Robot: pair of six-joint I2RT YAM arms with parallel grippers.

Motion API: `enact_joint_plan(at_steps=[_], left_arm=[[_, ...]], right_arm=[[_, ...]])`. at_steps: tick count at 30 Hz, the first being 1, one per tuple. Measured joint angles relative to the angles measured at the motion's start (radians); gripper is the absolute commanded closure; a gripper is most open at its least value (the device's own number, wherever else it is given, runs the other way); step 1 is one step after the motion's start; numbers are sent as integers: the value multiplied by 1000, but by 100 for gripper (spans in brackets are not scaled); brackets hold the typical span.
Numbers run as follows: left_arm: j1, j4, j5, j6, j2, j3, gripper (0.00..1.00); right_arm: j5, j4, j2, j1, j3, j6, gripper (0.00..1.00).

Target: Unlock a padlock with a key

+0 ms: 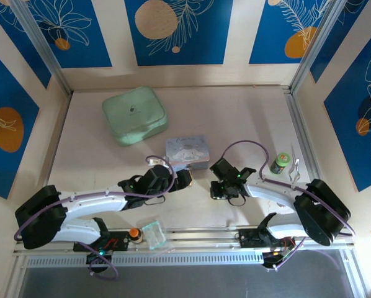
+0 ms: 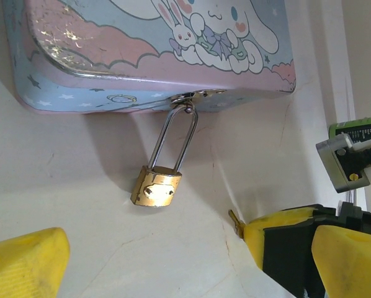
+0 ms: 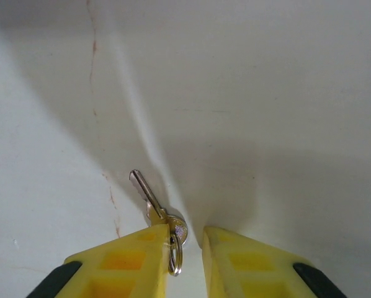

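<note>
My right gripper point(image 3: 188, 239) straddles the key point(image 3: 147, 195) by its bow, narrow but not yet pinching, blade aimed left at the padlock point(image 2: 156, 187); my left gripper point(image 1: 185, 177) gapes empty.

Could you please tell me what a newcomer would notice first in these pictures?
The pastel cartoon tin near the middle of the table stands out first, with a small brass padlock lying in front of it, its shackle through the tin's hasp. Next is the tiny key on the white surface, its head between the narrowly parted yellow fingers of the right gripper.
</note>
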State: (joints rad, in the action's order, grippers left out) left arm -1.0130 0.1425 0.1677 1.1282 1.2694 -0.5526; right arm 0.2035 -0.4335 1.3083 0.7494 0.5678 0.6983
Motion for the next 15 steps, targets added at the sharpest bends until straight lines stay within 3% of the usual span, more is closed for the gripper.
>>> enact_joint_plan(at_steps=[10,15], left_arm=[[-6,7,14,0,18,-1,0],[-7,31,17,1,37,-1,10]], right_arm=[[40,-61,82,37,80,-3,94],[-11,21,73,21,60,0,96]])
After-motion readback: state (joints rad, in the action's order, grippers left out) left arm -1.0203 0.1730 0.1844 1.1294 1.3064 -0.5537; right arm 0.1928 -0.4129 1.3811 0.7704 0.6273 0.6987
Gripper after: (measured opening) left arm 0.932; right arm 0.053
